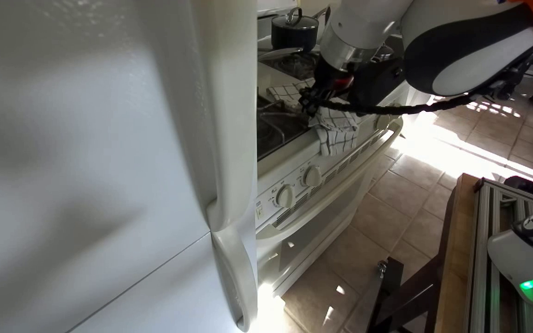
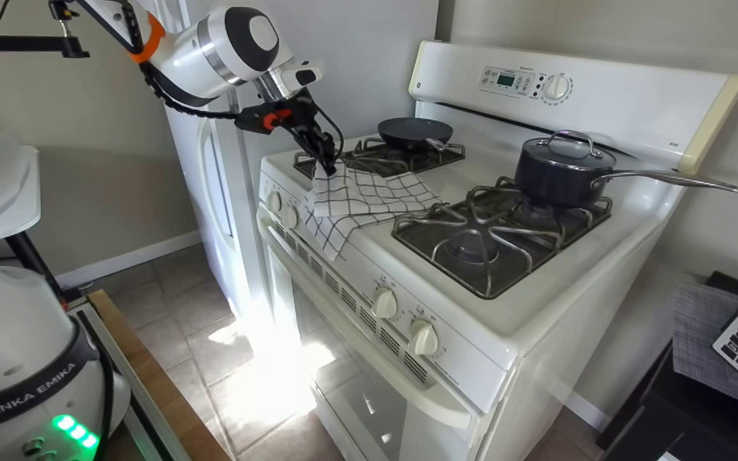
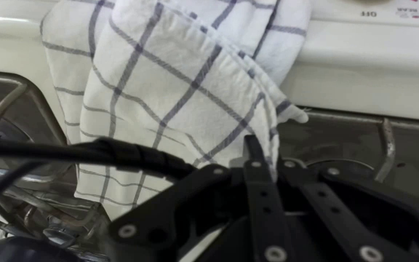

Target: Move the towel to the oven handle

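Note:
The towel is a white cloth with a dark check. It lies over the stovetop between the burners, and one end hangs over the front control panel; it shows also in an exterior view and in the wrist view. My gripper is at the towel's edge beside the left-hand burner. In the wrist view a fold of the towel sits between my fingers, which are closed on it. The right fingertip is hidden behind the cloth. The white oven handle runs below the control panel, also in an exterior view.
A dark frying pan stands on the rear burner near the fridge. A lidded pot stands on another rear burner, its long handle sticking out. Metal grates flank the towel. Knobs stick out from the front panel.

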Robot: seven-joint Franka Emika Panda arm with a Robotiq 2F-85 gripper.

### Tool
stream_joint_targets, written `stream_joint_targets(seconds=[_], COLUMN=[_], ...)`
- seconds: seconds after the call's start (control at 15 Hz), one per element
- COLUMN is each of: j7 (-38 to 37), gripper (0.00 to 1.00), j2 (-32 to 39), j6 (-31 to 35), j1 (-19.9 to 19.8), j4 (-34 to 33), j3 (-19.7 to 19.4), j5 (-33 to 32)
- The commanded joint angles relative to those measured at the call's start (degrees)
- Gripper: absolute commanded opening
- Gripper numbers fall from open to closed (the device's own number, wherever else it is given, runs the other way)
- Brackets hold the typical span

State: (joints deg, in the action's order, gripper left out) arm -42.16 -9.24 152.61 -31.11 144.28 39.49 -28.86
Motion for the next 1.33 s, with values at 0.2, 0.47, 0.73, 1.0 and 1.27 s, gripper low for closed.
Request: stream_joint_targets(seconds=[0.2, 0.47, 0.73, 1.0, 1.27], j7=[13.9, 26.2, 29.2, 30.0, 32.0], gripper=[0.01, 0.01, 0.01, 0.01, 0.01], j2=[-2.8, -7.9, -13.3, -17.8, -20.8], j6=[-5.3, -14.2, -26.1, -36.3, -47.2], j1=[16.3, 25.2, 28.5, 30.0, 31.0], j4=[-1.1, -1.2, -2.5, -3.9, -5.9], j3=[-16.3, -26.1, -29.8, -31.0, -31.5], j5=[9.3, 14.8, 15.5, 15.2, 14.8])
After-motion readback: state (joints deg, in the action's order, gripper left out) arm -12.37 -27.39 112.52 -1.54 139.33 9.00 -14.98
